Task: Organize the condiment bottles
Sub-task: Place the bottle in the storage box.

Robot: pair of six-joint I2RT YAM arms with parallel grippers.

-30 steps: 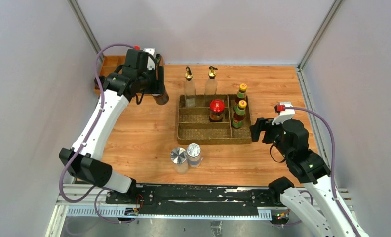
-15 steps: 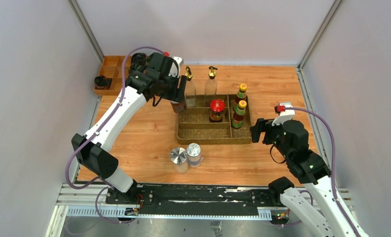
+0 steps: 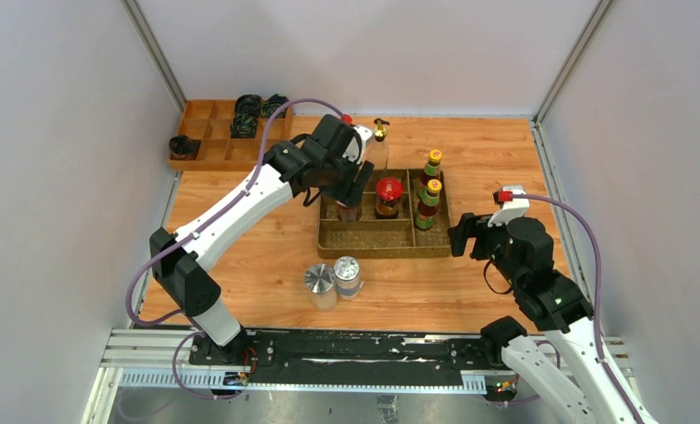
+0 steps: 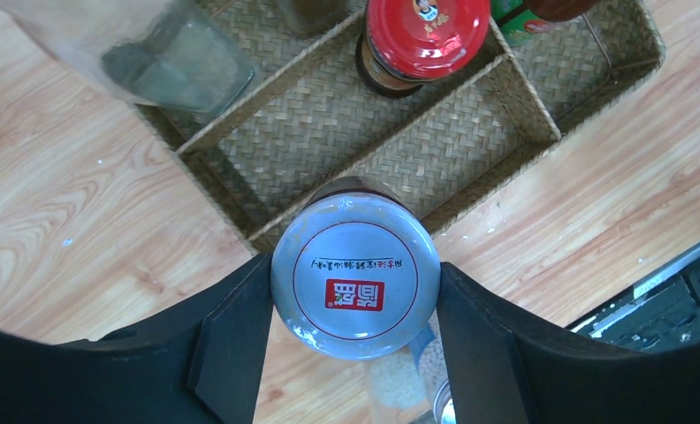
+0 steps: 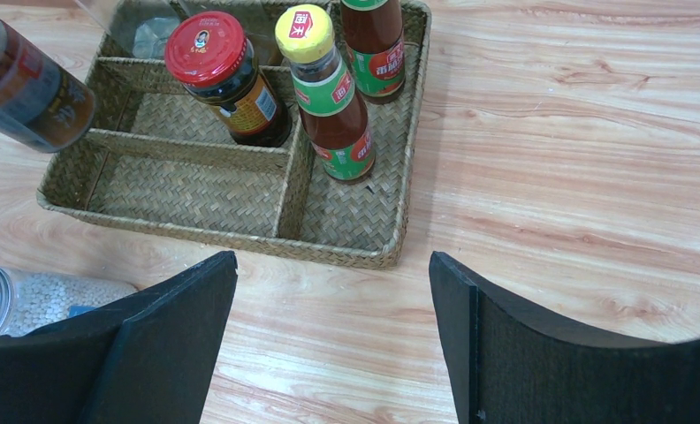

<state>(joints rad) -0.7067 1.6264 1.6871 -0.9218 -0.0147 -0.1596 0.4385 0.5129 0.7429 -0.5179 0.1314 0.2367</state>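
The white-lidded jar (image 4: 355, 274) sits clamped between the two black fingers (image 4: 232, 344) of the left gripper (image 4: 353, 305), which grip it at the lid, one on each side. Right under that gripper lies the woven tray (image 4: 470, 141), and the jar hangs over the divider between its two left compartments; whether its base touches the weave cannot be told. Just ahead of the gripper and a little to its right, the red-lidded jar (image 4: 426, 31) stands upright in the tray's middle compartment. Ahead and to its left stands a clear bottle (image 4: 170, 62) at the tray's far left corner. A gold-spouted bottle (image 3: 380, 141) shows just beyond the gripper, inside the tray's far rim. Behind the gripper, on the bare table (image 3: 258, 238) in front of the tray, the two silver-lidded shakers (image 3: 333, 281) stand touching. The right gripper (image 5: 331, 265) hangs over the table with its jaws spread wide and nothing between them. Directly ahead of it is the tray's near right corner, and in the right-hand compartment beyond, the two yellow-capped sauce bottles (image 5: 329, 97) stand one behind the other. Well off to the left gripper's left, a wooden box (image 3: 207, 155) holds dark cloth bundles (image 3: 249, 113).
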